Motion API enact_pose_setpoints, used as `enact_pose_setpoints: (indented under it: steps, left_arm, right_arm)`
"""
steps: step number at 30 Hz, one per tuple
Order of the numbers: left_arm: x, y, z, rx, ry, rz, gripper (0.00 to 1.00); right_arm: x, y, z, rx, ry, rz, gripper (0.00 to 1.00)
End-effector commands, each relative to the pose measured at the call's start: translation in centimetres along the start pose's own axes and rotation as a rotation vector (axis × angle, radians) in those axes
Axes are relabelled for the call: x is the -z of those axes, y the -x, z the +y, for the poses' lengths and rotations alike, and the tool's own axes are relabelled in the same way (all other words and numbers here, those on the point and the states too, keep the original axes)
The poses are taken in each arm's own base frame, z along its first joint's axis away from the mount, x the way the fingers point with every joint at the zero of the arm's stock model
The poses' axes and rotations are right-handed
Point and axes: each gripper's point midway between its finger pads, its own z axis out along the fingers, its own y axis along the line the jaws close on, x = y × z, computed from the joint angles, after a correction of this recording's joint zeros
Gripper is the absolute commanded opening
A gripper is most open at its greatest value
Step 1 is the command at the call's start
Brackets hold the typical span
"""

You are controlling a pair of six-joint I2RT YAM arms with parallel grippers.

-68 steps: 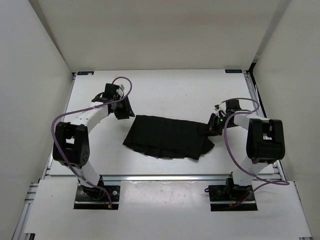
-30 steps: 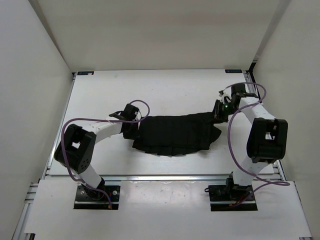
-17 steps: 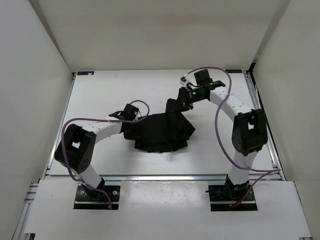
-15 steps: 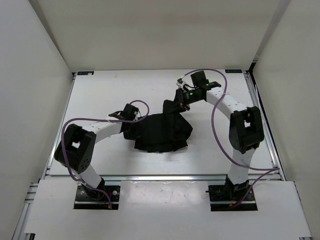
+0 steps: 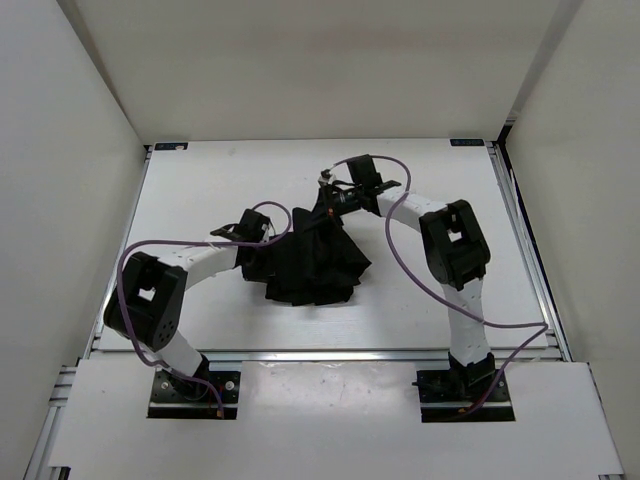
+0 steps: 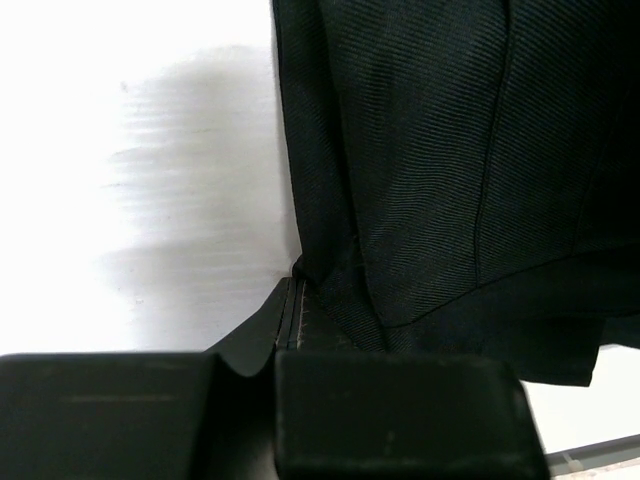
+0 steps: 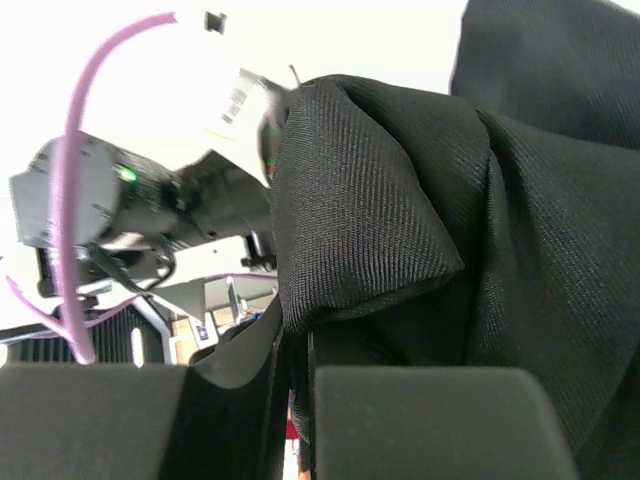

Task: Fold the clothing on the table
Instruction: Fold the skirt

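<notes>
On table (image 5: 200, 190): 1 garment (image 5: 315, 262), 2 grippers (image 5: 256, 262) (image 5: 326, 208)

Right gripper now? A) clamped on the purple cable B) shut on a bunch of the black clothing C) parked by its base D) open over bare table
B: in the right wrist view the right gripper is closed with a fold of the clothing bunched between its fingers; from above, it sits over the clothing's far side.
</notes>
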Motion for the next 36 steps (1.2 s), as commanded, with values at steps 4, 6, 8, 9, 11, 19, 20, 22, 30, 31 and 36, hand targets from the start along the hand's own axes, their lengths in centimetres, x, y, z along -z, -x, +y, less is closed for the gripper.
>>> enact_pose_setpoints:
  steps: [4,6,8,9,11,19,20,22,30,31,36]
  left_arm:
    - [0.9,-0.4,0.9,0.022,-0.001,-0.010,0.00]
    - [1.0,-0.3,1.1,0.030,0.001,-0.015,0.00]
    - [1.0,-0.3,1.1,0.030,0.001,-0.017,0.00]
    - [1.1,-0.2,1.2,0.029,0.005,-0.023,0.00]
    - [0.9,-0.3,1.4,0.032,0.009,-0.019,0.00]
    - [1.6,1.7,2.1,0.082,-0.013,-0.062,0.00]
    - [2.1,2.7,2.4,0.101,-0.029,-0.082,0.01]
    - [3.7,5.5,2.7,0.134,-0.056,-0.148,0.13]
    - [11.0,14.1,5.3,0.233,-0.085,-0.333,0.36]
    - [11.3,14.3,5.1,0.238,-0.098,-0.342,0.37]
    - [9.5,12.4,1.4,0.245,-0.318,-0.274,0.36]
  right_arm:
    - [-2.1,1.0,3.8,0.052,0.146,0.042,0.00]
    - [-3.0,1.0,2.8,0.037,0.121,0.059,0.01]
    - [-3.3,1.4,2.3,0.032,0.124,0.064,0.05]
    - [-3.5,1.3,2.7,0.033,0.137,0.075,0.23]
    - [-3.7,1.3,2.6,0.039,0.160,0.086,0.27]
    - [0.8,1.0,5.6,0.057,0.302,0.006,0.89]
    - [2.2,1.2,6.5,0.075,0.300,-0.027,0.87]
    - [3.4,1.2,5.6,0.075,0.239,-0.078,0.76]
    - [5.6,0.7,1.9,0.077,0.044,-0.152,0.00]
    - [5.4,0.6,1.8,0.073,0.037,-0.136,0.00]
    - [1.8,2.1,0.3,0.136,-0.075,-0.062,0.00]
